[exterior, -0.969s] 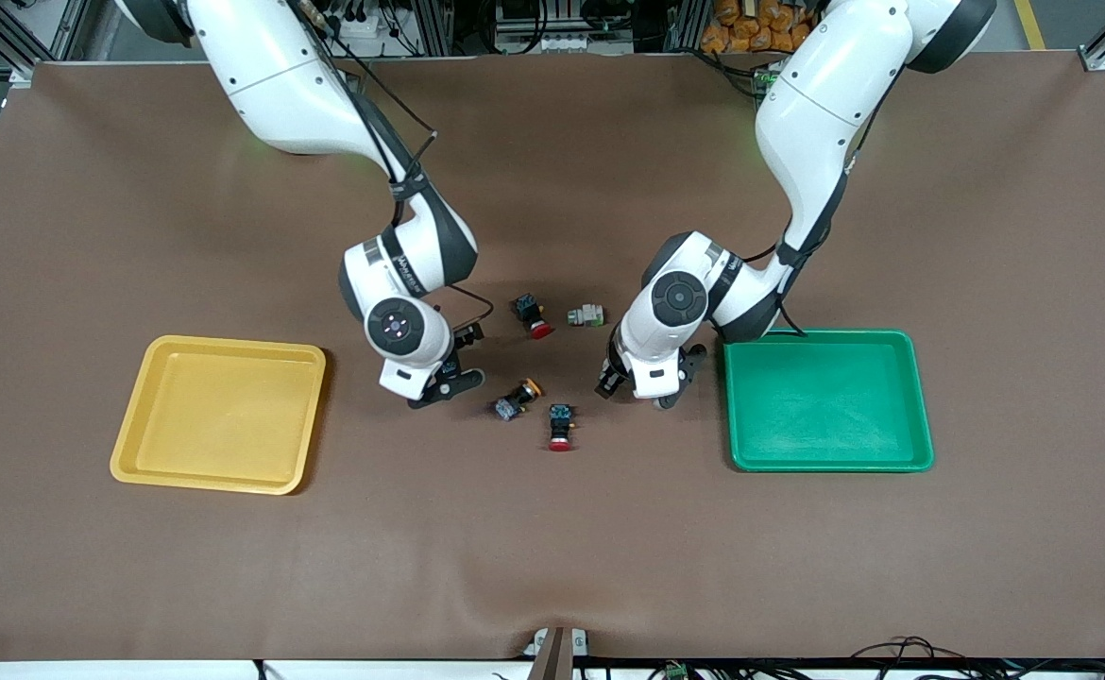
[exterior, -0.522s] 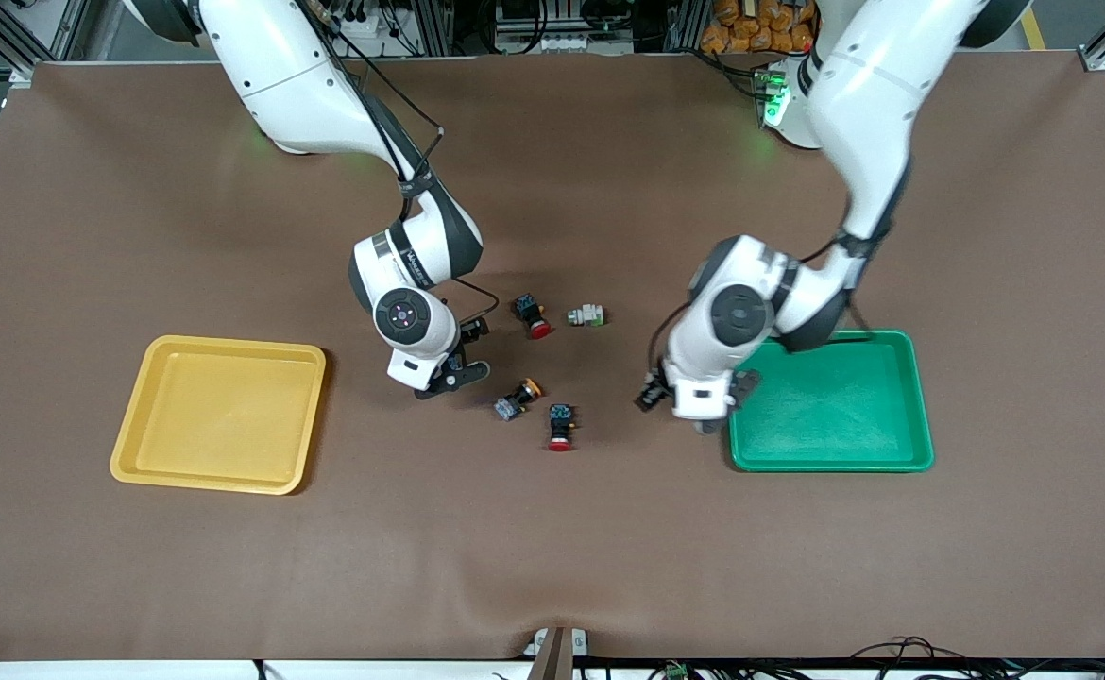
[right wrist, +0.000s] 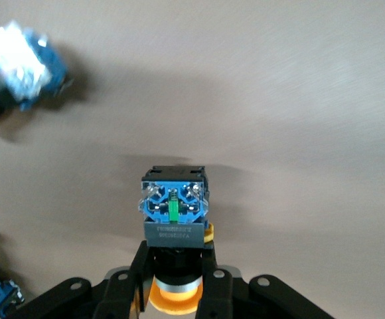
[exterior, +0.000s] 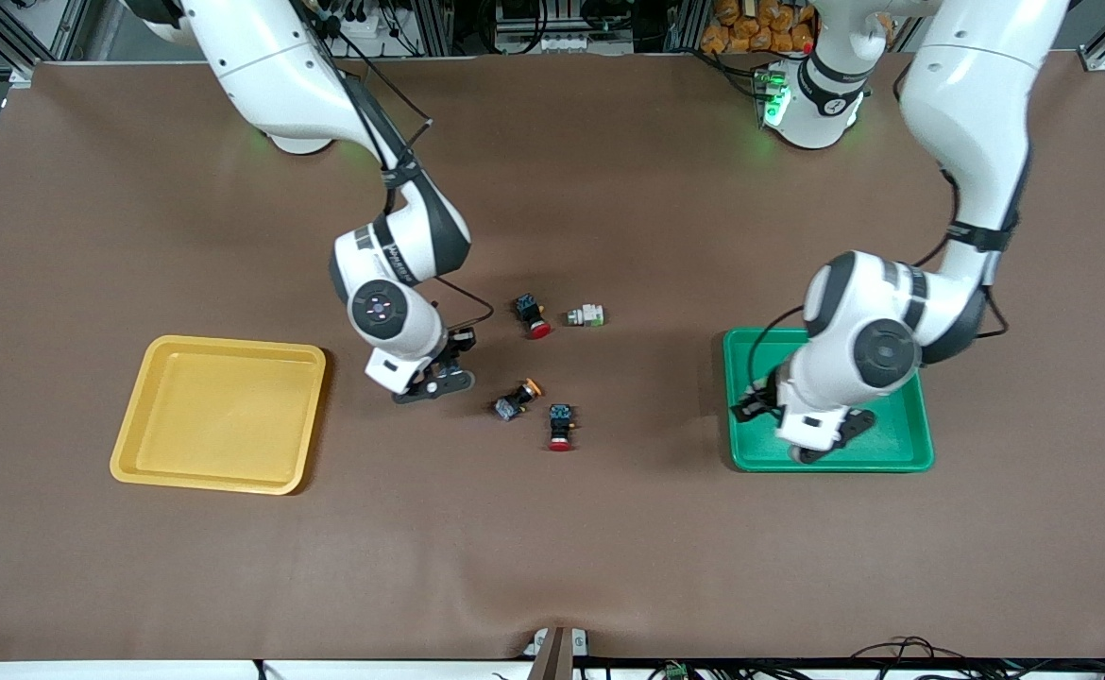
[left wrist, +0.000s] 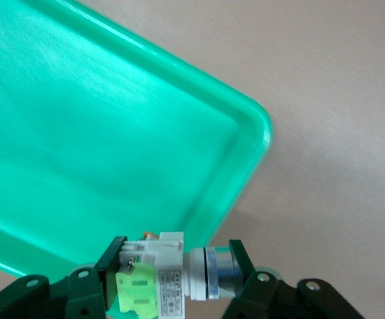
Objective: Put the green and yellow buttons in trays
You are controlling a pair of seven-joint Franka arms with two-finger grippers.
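**Trainee:** How did the buttons look to handle, taking the green tray as reference?

**Operator:** I judged them light, rigid and small, with hard plastic blocks and smooth round caps. The caps seemed likely to roll, so I thought the flat sides of the block or the neck below the cap were the places to grip.

**Trainee:** Nearest the front camera first?

**Operator:** The left gripper was over the green tray's nearer part. In my left wrist view its jaws were narrowed onto a whitish-grey button with light-green parts, clamped across its length, block at one finger and metal collar at the other, above the tray's corner.

**Trainee:** And toward the right arm's end?

**Operator:** Well away from the green tray, a red-capped switch and a yellow-capped button lay on the table. Just past them the right gripper sat low, jaws pinched on the neck of a second yellow-capped button, blue block outward. I could not tell whether it was clear of the table.

**Trainee:** Farther still?

**Operator:** Another red-capped switch and the second green button. The yellow tray lay farthest from the green tray.
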